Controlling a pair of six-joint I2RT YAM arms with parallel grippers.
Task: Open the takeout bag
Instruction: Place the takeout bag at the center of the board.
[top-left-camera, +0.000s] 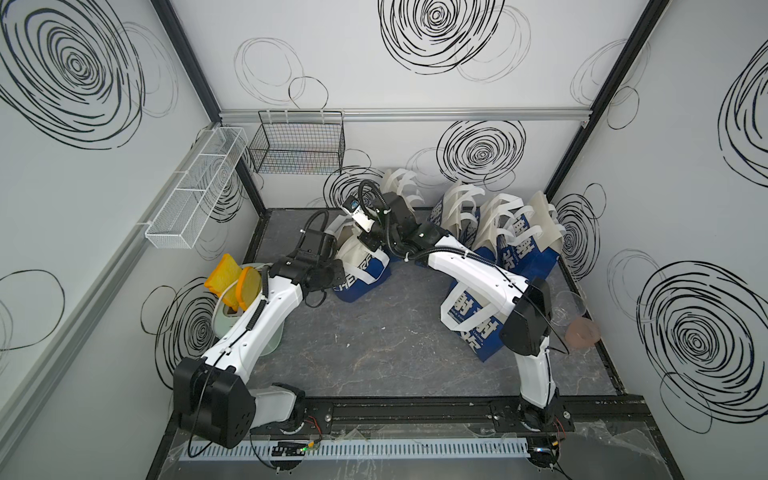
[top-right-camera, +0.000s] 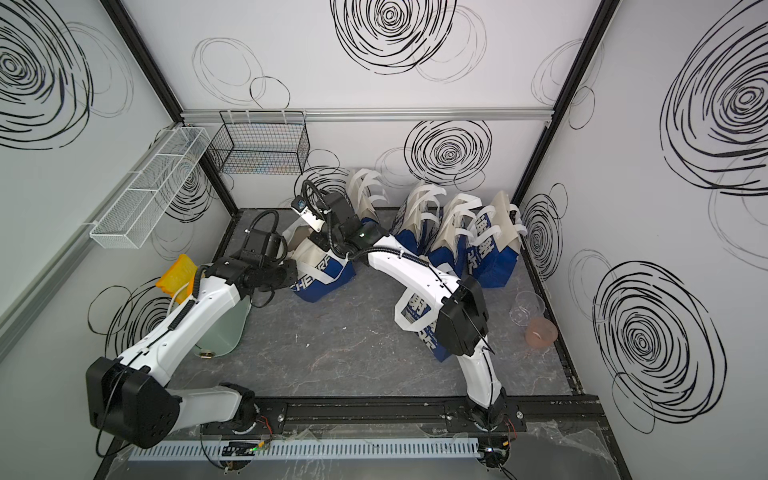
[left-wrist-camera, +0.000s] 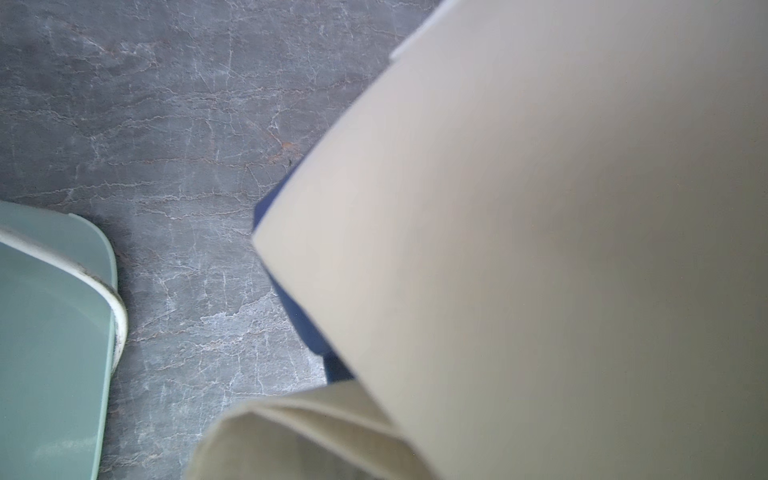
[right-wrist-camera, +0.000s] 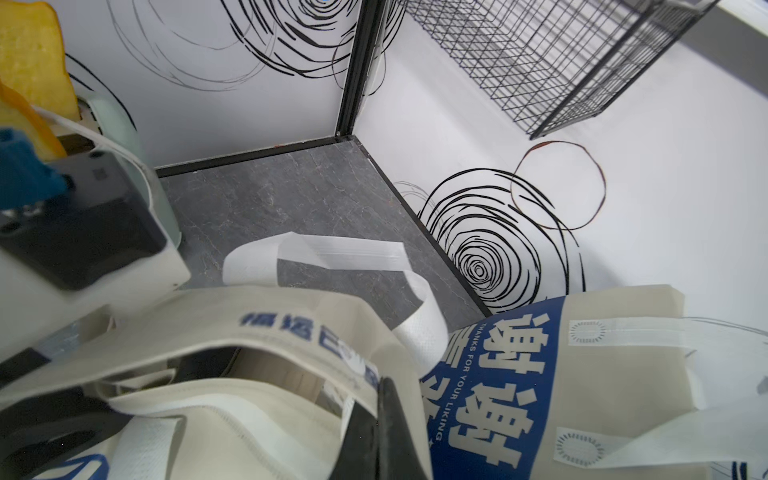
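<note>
Spreading the mouth is the step in hand, judging by how both claws meet at the takeout bag (top-left-camera: 365, 270), which stands on the table directly under the right claw (top-left-camera: 368, 242) and against the tip of the left claw (top-left-camera: 337, 273). The right claw's jaws are together and appear pinched on the bag's cream rim: its wrist view shows one black finger (right-wrist-camera: 386, 436) pressed to that rim. The left claw's jaws are together too, but its wrist view is filled with cream fabric, so whether it has any cloth cannot be told.

To do this well, each claw should hold one wall only and draw slowly away from the other claw. The pull should be level so the light bag neither lifts nor tips. The loose white handle (right-wrist-camera: 324, 253) just beyond the right claw is best kept out of the pinch.

The table (top-left-camera: 374, 357) is dark grey, marble-veined and flat. A row of like bags (top-left-camera: 498, 232) stands past the right claw, and one more bag (top-left-camera: 469, 320) lies back along its arm. A pale green toaster (top-left-camera: 222, 326) with yellow slices sits behind the left claw. White walls with black scribbled spirals close the booth in, and a black wire basket (top-left-camera: 299, 145) hangs on the wall beyond both claws.
</note>
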